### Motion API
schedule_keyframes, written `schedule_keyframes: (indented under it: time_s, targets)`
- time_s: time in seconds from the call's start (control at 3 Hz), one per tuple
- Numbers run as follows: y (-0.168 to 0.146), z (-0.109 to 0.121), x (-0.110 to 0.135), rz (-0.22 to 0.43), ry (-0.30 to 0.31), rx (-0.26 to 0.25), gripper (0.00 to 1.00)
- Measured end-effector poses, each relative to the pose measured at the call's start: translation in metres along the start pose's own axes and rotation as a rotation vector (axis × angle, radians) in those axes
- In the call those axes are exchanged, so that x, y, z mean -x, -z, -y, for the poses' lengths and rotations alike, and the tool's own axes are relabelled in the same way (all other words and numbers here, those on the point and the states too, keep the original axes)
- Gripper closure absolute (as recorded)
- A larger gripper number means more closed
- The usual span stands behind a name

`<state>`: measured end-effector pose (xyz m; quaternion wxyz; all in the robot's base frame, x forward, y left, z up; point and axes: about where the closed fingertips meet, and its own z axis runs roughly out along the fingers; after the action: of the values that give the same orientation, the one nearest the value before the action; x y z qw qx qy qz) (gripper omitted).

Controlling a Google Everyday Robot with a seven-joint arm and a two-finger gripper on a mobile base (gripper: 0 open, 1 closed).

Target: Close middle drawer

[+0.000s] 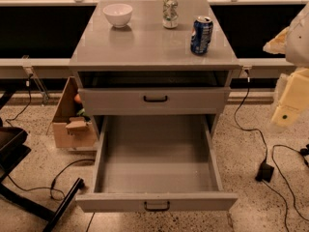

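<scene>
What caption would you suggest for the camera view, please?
Middle drawer pulled far out, empty; pincer hovers at the picture's right edge, clear of the cabinet.

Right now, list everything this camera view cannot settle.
Camera view:
Below the middle drawer: hidden by its pulled-out tray.
Gripper, at the right edge beside the cabinet: cut off by the frame.
Cardboard box contents: mostly hidden by the cabinet's left side.
Blue can label: too small to read.
</scene>
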<state>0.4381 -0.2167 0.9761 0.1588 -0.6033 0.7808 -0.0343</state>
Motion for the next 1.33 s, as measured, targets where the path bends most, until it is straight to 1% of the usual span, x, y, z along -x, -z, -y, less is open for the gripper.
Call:
schedule_keyframes:
  time_s: [0.33,0.67,1.0,1.33]
  targets:
    - [0.0,0.0,0.0,0.0,0.0,0.0,0.0]
    - [-0.016,-0.008,0.001,0.014,0.033,-0.025,0.0]
    - [-0.033,-0.016,0.006,0.057,0.041,-0.039,0.0]
    - [-0.064,-0.045,0.021,0.138,-0.015,-0.007,0.0]
